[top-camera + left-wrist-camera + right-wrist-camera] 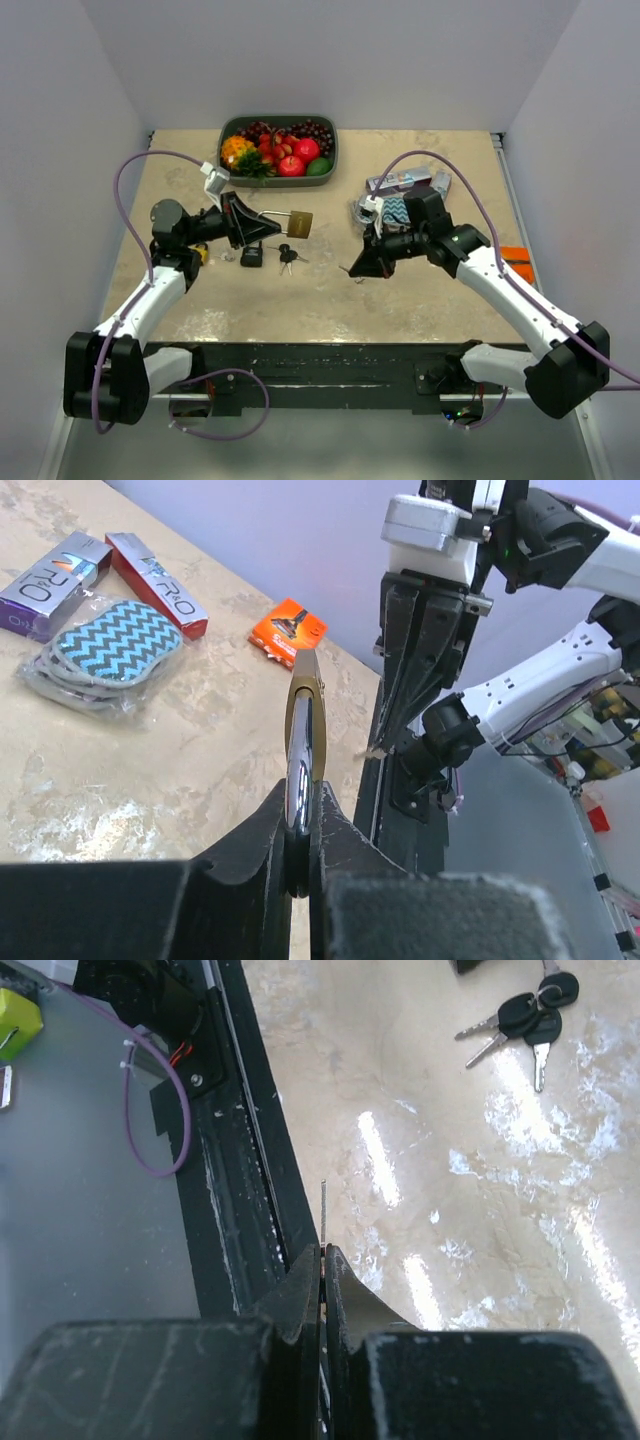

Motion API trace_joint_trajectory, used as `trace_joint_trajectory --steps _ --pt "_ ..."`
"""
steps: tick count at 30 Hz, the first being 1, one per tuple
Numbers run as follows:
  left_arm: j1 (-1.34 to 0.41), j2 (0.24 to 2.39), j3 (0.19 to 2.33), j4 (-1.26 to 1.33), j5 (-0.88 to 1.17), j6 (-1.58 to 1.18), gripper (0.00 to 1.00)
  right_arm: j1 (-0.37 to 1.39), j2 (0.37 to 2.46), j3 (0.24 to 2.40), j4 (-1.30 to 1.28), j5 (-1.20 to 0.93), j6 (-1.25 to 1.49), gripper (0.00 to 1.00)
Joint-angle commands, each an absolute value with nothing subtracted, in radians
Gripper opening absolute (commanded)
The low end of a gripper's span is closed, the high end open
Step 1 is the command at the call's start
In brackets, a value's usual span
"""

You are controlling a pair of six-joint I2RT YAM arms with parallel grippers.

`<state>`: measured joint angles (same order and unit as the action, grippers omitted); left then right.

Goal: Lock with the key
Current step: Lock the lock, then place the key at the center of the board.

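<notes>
One brass padlock [303, 705], its silver shackle [299, 780] pinched in the left tool [300, 832].

In the left wrist view, the silver-and-purple box [52, 577] lying on the tabletop [200, 750] carries large letters along its face. Only an "R" and an "O" read clearly, and the characters around them are too unclear to make out. The red box [160, 575] just beside it has white lettering in the same style, again with "R" and "O" legible. The orange packet [290, 632] nearby bears a dark printed picture and print too small to read. The padlock [305, 685] is seen edge-on, and no marking on it can be read.
</notes>
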<state>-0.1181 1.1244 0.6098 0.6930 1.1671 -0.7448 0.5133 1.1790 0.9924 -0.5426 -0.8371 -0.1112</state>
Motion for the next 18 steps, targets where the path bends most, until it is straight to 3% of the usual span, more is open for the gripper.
trace_joint_trajectory --steps 1,10,18 --pt "-0.091 1.131 0.670 0.887 1.183 -0.827 0.00 0.447 1.149 0.982 -0.554 -0.868 -0.087 0.00" --pt "-0.090 1.062 0.657 0.580 1.167 -0.597 0.00 0.215 1.279 0.924 -0.502 -0.710 0.060 0.00" --pt "-0.091 1.003 0.655 0.391 1.161 -0.425 0.00 0.189 1.396 0.878 -0.394 -0.577 0.156 0.00"
